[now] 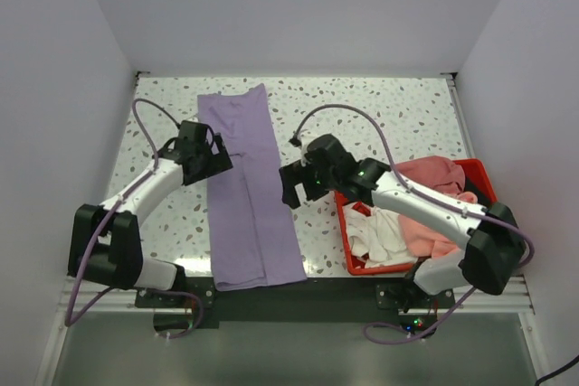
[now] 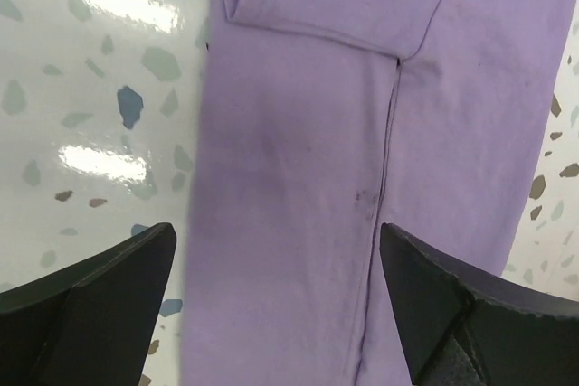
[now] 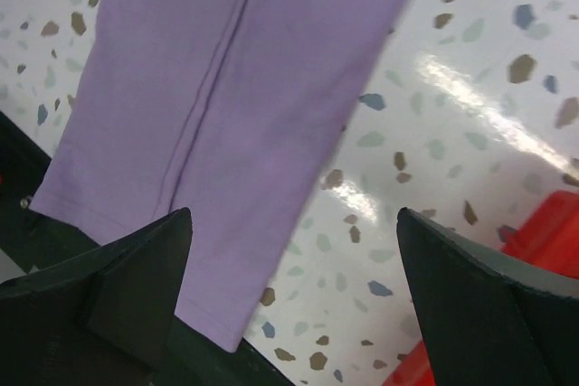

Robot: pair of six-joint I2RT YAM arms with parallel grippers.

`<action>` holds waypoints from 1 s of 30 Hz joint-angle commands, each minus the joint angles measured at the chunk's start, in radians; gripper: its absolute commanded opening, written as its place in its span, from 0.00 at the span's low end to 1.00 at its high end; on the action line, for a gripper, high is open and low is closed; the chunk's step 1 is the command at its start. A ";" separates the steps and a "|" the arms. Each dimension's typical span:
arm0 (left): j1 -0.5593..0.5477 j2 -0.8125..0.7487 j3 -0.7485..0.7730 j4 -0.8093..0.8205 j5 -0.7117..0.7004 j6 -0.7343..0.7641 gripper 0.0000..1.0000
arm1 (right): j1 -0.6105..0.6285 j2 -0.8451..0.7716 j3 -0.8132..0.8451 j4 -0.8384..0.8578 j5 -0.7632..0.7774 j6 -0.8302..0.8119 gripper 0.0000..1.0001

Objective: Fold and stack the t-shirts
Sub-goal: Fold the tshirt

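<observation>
We judge the lavender t-shirt (image 1: 242, 196) folded lengthwise on the surface (image 1: 398, 115), both arms' jaws spread empty at its flanks, so next we pinch one end for the crosswise fold.

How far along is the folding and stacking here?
Done: the lavender t-shirt lies folded lengthwise into a long strip. In hand: nothing; the left gripper and right gripper hover open near it. Left: cross folds, plus the pink t-shirts and white t-shirt heaped in the red bin.

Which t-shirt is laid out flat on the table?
The lavender t-shirt, a long strip between the arms; the pink shirt and white shirt lie crumpled in the red bin.
</observation>
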 commanded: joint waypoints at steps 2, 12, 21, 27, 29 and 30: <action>0.001 -0.036 -0.110 0.158 0.097 -0.058 1.00 | 0.082 0.130 0.007 0.116 -0.046 0.025 0.99; 0.001 0.164 -0.084 0.303 0.159 -0.038 1.00 | 0.131 0.444 0.217 0.094 0.027 0.022 0.99; 0.006 0.342 0.062 0.268 0.110 -0.005 1.00 | 0.116 0.629 0.386 0.035 0.105 0.008 0.99; 0.035 0.430 0.166 0.231 0.103 0.008 1.00 | 0.049 0.742 0.519 -0.002 0.079 0.013 0.99; 0.053 0.454 0.191 0.228 0.113 0.013 1.00 | 0.029 0.776 0.567 -0.008 0.069 -0.001 0.99; 0.062 0.461 0.220 0.222 0.114 0.015 1.00 | 0.021 0.787 0.587 -0.014 0.063 -0.004 0.99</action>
